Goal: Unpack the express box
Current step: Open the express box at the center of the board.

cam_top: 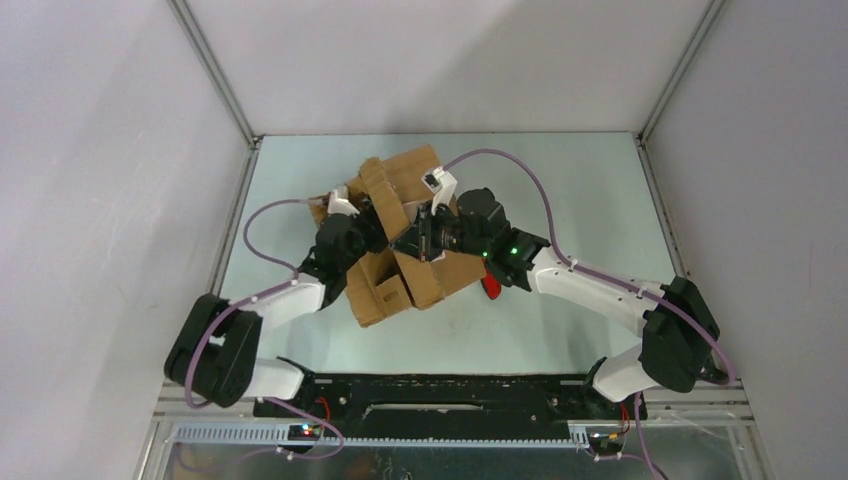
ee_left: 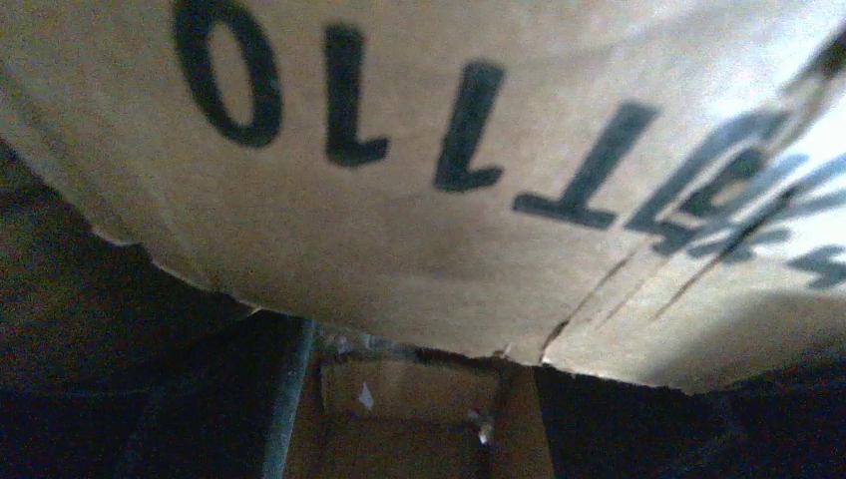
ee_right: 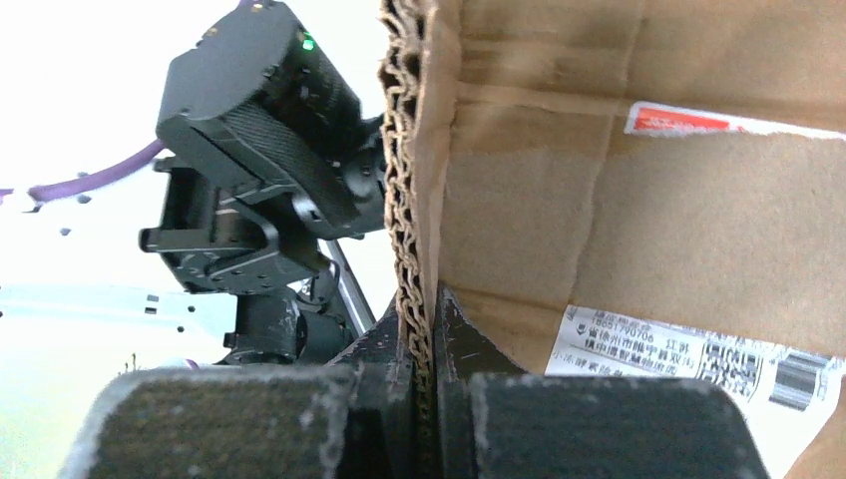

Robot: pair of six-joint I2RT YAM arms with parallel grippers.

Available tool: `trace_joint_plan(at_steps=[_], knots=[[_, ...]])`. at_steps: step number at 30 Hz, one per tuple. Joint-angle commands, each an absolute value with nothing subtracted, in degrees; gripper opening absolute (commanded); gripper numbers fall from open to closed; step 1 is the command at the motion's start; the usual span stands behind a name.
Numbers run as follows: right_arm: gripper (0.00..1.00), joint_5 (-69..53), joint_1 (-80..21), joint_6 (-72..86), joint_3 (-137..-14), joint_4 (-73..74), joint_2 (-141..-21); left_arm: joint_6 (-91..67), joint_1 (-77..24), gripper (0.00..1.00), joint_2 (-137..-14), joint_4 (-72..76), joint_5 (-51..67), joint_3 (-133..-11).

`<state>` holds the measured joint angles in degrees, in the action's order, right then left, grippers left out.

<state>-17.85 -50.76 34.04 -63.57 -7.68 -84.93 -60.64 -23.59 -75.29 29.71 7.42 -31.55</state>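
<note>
Near edge of table: both arm bases, purple cables looping off each. Further in: left arm and right arm angled inward, meeting over express box. Box roughly mid-table, skewed, flaps up and splayed. Red object just beside box under right wrist, too hidden to identify.

Right gripper: pinched tight on raw corrugated edge of an upright flap, one finger each side. Past that edge: box wall with white shipping label low down, red-and-white sticker higher up. Left of flap, further back: left arm's black wrist, green LED lit.

Left gripper: mostly buried among flaps, fingers out of its own camera's view, but still wide open. That view filled by cardboard panel with black lettering, right up against lens
</note>
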Motion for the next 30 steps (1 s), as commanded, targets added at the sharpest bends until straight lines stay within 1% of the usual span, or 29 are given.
trace_joint_plan(at_steps=[1, 2, 4, 7, 8, 11, 14, 15, 16, 17, 18, 21, 23, 28, 30], knots=[[0.00, -27.06, -53.17, 33.52, -64.08, -13.50, -82.91, -64.40, -26.26, 0.78, -83.10, 38.02, 8.54, -33.15], [0.00, -27.75, -53.37, 33.67, -64.07, -14.40, -83.24, -65.21, -27.16, 0.78, -85.56, 40.75, 9.01, -33.66], [0.00, -29.11, -53.37, 34.52, -64.09, -15.89, -83.84, -65.10, -29.19, 0.78, -89.13, 38.33, 8.23, -36.24], [0.00, -31.24, -53.20, 35.52, -64.15, -17.54, -84.32, -65.70, -30.67, 0.82, -93.10, 39.89, 6.87, -36.75], [0.00, -31.89, -53.04, 35.77, -64.14, -18.00, -84.45, -65.86, -30.94, 0.81, -94.53, 40.98, 7.00, -37.01], [0.00, -33.95, -51.74, 37.08, -64.15, -19.16, -85.09, -64.79, -32.33, 0.70, -98.22, 37.67, 7.90, -40.17], [0.00, -33.90, -50.63, 37.07, -64.12, -17.94, -85.47, -66.20, -34.25, 0.56, -101.60, 36.99, 8.33, -42.08], [0.00, -33.86, -50.37, 37.04, -64.06, -17.41, -85.60, -67.40, -34.80, 0.47, -102.73, 37.98, 9.03, -42.51], [0.00, -33.47, -50.23, 36.81, -64.14, -16.77, -85.60, -68.54, -35.21, 0.29, -103.73, 38.71, 9.58, -42.84], [0.00, -32.85, -50.09, 36.55, -64.16, -15.77, -85.55, -69.65, -35.39, 0.08, -104.37, 38.70, 10.12, -43.15], [0.00, -32.11, -50.01, 36.17, -64.13, -14.37, -85.41, -70.37, -35.49, 0.01, -104.52, 39.16, 10.75, -43.00], [0.00, -26.10, -49.70, 35.05, -64.13, -8.35, -84.42, -69.60, -35.30, 0.00, -101.52, 38.50, 11.00, -41.38], [0.00, -19.36, -49.38, 35.17, -64.11, -2.96, -83.83, -66.95, -35.33, 0.00, -98.03, 34.73, 11.42, -41.39], [0.00, 2.24, -50.49, 34.19, -64.09, 12.25, -81.79, -60.17, -35.12, 0.00, -86.58, 26.11, 10.16, -39.94], [0.00, 7.48, -51.43, 33.17, -64.03, 15.59, -81.25, -58.51, -34.88, 0.00, -82.61, 23.24, 8.67, -39.21]])
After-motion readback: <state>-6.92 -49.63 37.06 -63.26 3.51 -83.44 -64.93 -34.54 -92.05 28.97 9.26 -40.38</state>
